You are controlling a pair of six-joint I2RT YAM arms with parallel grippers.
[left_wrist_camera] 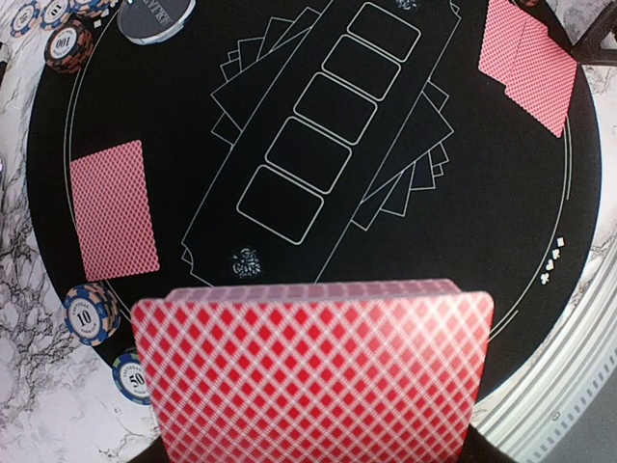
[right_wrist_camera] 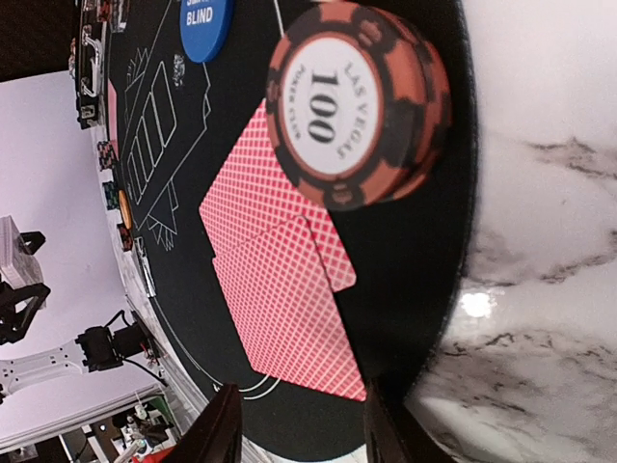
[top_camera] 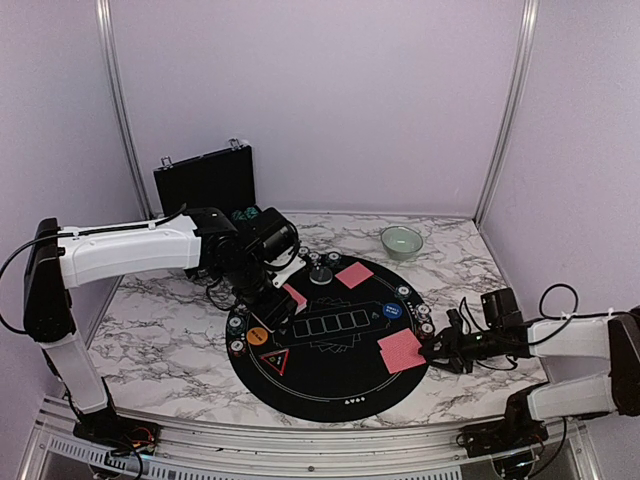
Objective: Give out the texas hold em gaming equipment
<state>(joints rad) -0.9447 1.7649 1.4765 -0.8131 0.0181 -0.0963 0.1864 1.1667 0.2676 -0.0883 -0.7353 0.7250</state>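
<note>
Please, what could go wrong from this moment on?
The open right gripper sits close to the two overlapping cards at the mat edge; moving away may drag them. The chip stack beside those cards could be knocked over. The deck in the left gripper looks neatly squared, but a card may slip out.

Chip stacks [top_camera: 236,347] ring the mat [top_camera: 330,375], cards [top_camera: 354,274] lie near its edges; the middle lies open.

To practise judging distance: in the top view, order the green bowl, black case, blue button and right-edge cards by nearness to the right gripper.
From the right gripper:
1. Cards, just left of it.
2. Blue button, mat's right side.
3. Green bowl, far right.
4. Black case, far left corner.
</note>
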